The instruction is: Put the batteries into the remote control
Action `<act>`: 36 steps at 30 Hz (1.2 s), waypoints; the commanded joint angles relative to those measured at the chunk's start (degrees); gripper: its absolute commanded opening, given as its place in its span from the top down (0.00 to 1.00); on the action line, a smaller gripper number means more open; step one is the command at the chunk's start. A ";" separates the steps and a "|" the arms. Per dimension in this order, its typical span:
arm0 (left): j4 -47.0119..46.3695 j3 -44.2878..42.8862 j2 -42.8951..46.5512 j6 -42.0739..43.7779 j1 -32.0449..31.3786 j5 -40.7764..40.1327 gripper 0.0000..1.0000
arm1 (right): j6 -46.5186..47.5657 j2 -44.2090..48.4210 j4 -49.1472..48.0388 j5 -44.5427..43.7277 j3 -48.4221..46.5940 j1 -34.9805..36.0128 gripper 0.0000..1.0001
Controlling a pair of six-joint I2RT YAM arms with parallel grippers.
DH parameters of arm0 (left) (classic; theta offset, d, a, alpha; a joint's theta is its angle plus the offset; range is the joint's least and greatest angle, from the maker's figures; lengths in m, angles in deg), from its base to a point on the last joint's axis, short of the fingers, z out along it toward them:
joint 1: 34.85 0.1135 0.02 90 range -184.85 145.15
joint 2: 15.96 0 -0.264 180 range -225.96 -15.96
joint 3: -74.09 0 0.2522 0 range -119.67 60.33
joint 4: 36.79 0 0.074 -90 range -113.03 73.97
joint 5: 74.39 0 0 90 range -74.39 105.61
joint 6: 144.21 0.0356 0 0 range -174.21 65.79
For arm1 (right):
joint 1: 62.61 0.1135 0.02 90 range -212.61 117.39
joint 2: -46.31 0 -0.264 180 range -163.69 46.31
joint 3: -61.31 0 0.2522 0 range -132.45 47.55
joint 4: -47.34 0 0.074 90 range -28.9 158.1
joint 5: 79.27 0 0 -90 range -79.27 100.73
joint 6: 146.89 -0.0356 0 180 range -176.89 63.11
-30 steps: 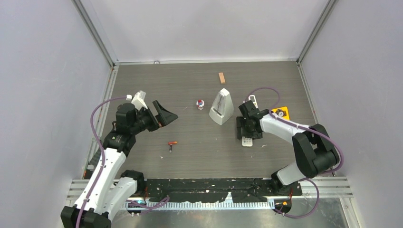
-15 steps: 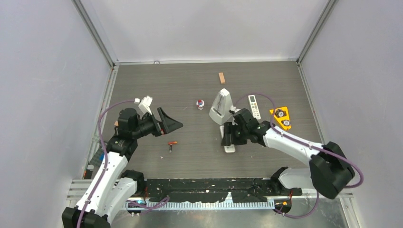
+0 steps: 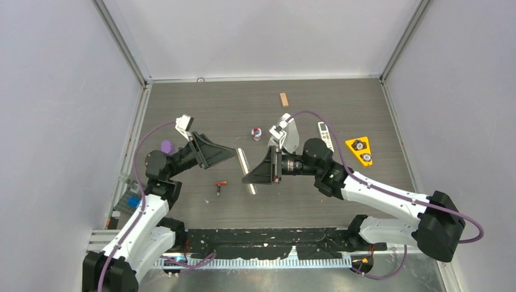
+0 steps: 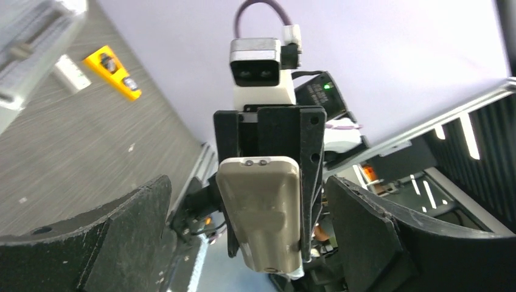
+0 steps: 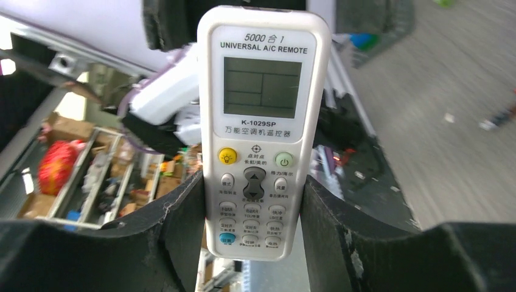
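The remote control [image 3: 244,161] is a long slim bar held in the air at mid-table. My right gripper [image 3: 255,176] is shut on its long sides. The right wrist view shows its white face [image 5: 263,121] with a display and buttons between my fingers [image 5: 176,219]. The left wrist view shows its dull grey-brown back [image 4: 261,213]. My left gripper [image 3: 228,153] is open just left of the remote's far end, and its fingers [image 4: 128,213] stand wide on either side without touching it. Two small batteries, one orange-red and one dark, lie on the table below my left gripper.
A grey pyramid metronome [image 3: 287,139] stands behind my right wrist. A shorter white remote [image 3: 325,135] and a yellow triangular part [image 3: 359,150] lie to the right. A small red-white-blue object [image 3: 257,132] and a wooden block [image 3: 283,99] lie farther back.
My right gripper has carried the remote from the right side leftward and lifted it to mid-table, turned on edge. My left gripper has swung right towards it.
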 commanded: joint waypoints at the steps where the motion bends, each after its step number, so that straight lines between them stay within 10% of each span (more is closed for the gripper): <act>1: -17.18 -2.18 0.93 -11.07 -0.47 0.37 0.00 | -10.24 -1.58 -18.17 4.20 -4.14 1.93 0.76; 13: -16.20 -3.56 1.84 -11.52 -2.15 6.49 0.06 | -10.75 -6.58 -16.56 4.83 -9.55 3.09 0.75; 21: -11.95 -3.35 -0.25 -11.65 -2.52 8.05 0.37 | -5.81 -8.23 -5.93 4.23 -11.12 3.22 0.75; 26: 0.12 -3.04 1.59 -4.45 -2.52 7.87 0.79 | -6.71 -8.63 -5.57 2.77 -9.73 3.24 0.72; 29: 8.56 -4.09 2.62 0.21 -2.52 6.66 0.99 | -6.09 -8.48 -3.71 1.95 -9.24 3.22 0.58; 32: 20.80 -6.95 3.19 5.33 -2.52 3.34 1.00 | -2.49 -6.71 0.91 -2.25 -8.16 3.26 0.24; 36: 44.56 -11.64 4.82 11.92 -2.52 -7.00 1.00 | 8.96 -1.39 10.76 -12.44 -10.21 4.73 0.11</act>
